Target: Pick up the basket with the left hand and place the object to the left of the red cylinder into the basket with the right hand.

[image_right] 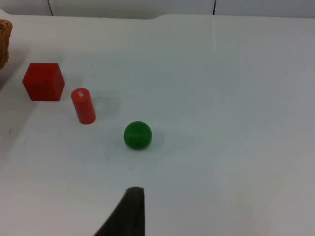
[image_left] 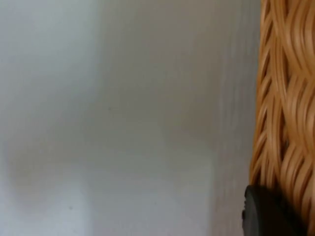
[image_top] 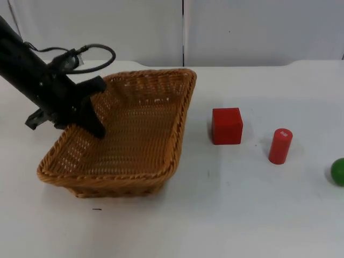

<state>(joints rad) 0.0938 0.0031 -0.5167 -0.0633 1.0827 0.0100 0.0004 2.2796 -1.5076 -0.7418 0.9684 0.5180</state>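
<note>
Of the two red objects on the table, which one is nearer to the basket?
The red cube. It sits between the wicker basket and the upright red cylinder, which stands farther away, toward the green ball.

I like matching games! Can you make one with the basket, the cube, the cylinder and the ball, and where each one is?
Things:
1. basket
2. red cube
3. red cylinder
4. green ball

Places:
A. at the table's right edge in the top view
B. between the cube and the ball
C. just right of the basket
D. left hand at its rim

Pairs: 1-D, 2-C, 3-B, 4-A
</note>
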